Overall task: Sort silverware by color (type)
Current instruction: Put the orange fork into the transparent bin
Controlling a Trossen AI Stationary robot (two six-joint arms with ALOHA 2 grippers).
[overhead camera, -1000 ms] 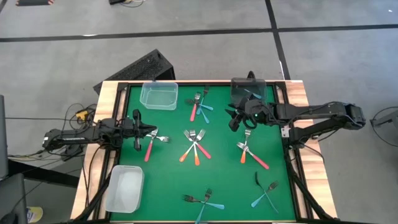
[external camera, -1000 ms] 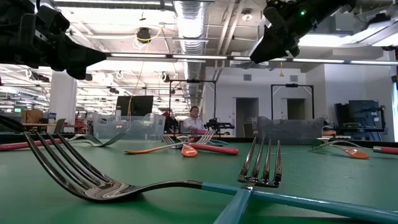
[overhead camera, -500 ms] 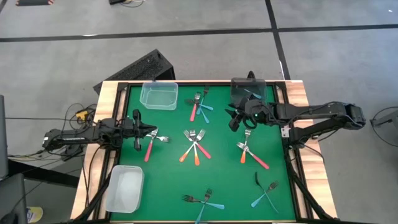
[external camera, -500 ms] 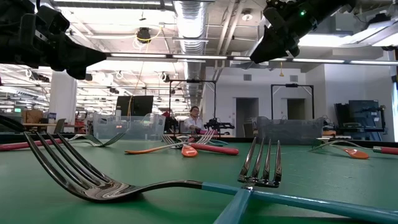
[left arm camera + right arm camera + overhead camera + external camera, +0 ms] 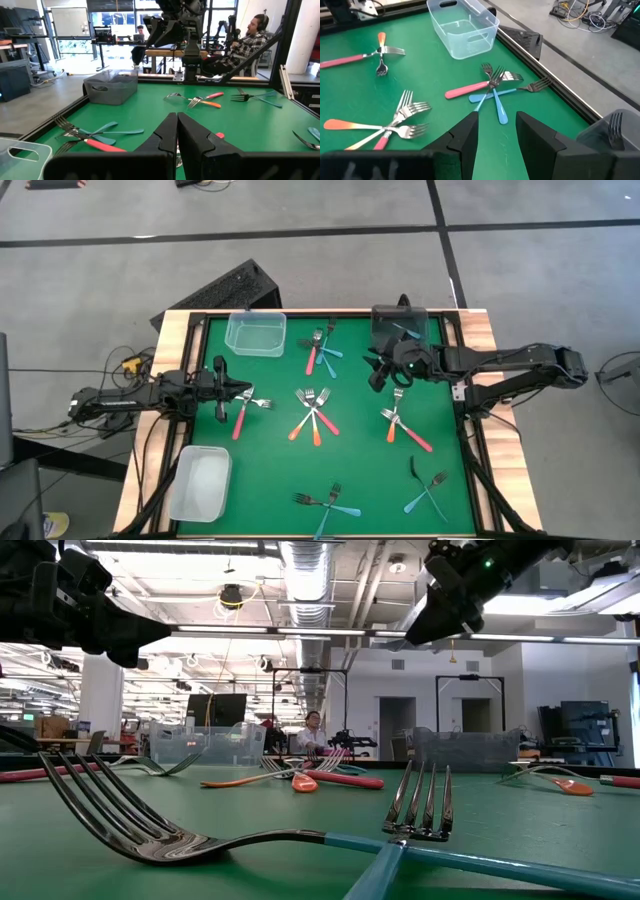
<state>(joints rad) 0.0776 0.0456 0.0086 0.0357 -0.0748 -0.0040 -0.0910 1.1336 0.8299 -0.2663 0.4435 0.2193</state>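
Small forks with red, orange or light blue handles lie in crossed groups on the green mat: at the centre (image 5: 315,415), near the far edge (image 5: 322,350), on the right (image 5: 405,428) and along the near edge (image 5: 328,502), (image 5: 428,485). A red-handled fork (image 5: 240,415) lies crossed with another by the left side. My left gripper (image 5: 240,390) hovers above this pair, shut and empty (image 5: 177,132). My right gripper (image 5: 372,375) hangs open in the air (image 5: 495,130) beside the dark bin (image 5: 400,328), which holds a fork (image 5: 615,125).
A clear bin (image 5: 255,333) stands at the far left of the mat and another (image 5: 200,483) at the near left corner. A raised black frame (image 5: 470,450) borders the mat. People sit in the room behind the table (image 5: 250,40), (image 5: 313,725).
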